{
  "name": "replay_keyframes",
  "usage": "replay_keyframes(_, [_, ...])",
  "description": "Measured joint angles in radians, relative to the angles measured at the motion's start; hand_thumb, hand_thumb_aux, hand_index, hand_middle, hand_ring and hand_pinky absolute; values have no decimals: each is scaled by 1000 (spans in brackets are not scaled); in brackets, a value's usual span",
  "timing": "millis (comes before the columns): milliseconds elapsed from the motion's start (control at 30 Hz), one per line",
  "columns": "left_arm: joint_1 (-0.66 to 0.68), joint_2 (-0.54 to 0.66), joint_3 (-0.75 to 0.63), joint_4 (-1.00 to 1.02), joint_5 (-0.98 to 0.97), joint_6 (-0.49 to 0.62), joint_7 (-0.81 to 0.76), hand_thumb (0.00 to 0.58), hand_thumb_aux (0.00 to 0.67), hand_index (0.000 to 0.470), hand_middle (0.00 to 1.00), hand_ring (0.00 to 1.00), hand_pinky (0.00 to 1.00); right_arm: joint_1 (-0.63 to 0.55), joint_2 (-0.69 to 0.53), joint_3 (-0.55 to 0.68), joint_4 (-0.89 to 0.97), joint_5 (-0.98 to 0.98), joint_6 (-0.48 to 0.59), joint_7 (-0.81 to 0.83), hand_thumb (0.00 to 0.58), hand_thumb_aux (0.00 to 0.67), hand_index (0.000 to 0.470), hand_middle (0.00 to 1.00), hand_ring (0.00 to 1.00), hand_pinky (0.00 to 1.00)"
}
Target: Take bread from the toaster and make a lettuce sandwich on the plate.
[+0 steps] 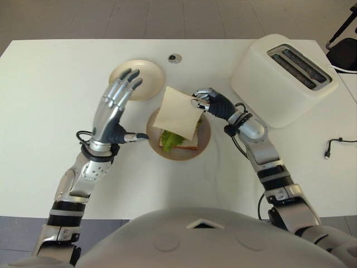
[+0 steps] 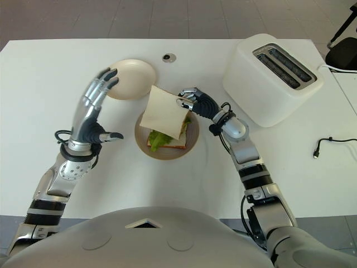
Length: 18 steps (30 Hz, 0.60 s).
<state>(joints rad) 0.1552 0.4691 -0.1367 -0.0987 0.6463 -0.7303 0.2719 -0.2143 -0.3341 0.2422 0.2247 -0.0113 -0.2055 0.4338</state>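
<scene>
We see a white table (image 1: 50, 78), with grey floor tiles beyond. In the right eye view the left hand (image 2: 89, 109) sits just beside an empty dish (image 2: 134, 78); in the left eye view its fingers overlap the rim. They are spread and hold nothing. The right hand (image 1: 215, 103) pinches a bread slice (image 1: 177, 111) by its edge — tilted above the plate (image 1: 178, 156), where lettuce (image 1: 172, 137) lies on a second slice (image 1: 187, 146). The toaster (image 1: 262, 84) stands to the right.

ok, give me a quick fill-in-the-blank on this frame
1. The right hand holds a ____ slice over the plate.
2. The green filling on the lower slice is ____.
3. The left hand is ____, holding nothing.
Missing: bread; lettuce; open.
</scene>
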Motion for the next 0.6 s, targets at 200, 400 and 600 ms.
replay_keyframes(200, [-31,45,-164,98,14,-10,-238,136,84,59,0,0,0,-33,-36,61,52,-125,-38,39,580,670,470,1000,1000,1000])
replay_keyframes(400, [-98,60,-218,201,40,6,-283,160,100,70,0,0,0,-45,-41,54,68,-167,-40,37,0,0,0,357,357,357])
replay_keyframes(600, [-74,79,-226,185,-3,32,-319,14,8,6,0,0,0,-73,-60,-145,-17,-257,-163,-277,0,0,0,0,0,0])
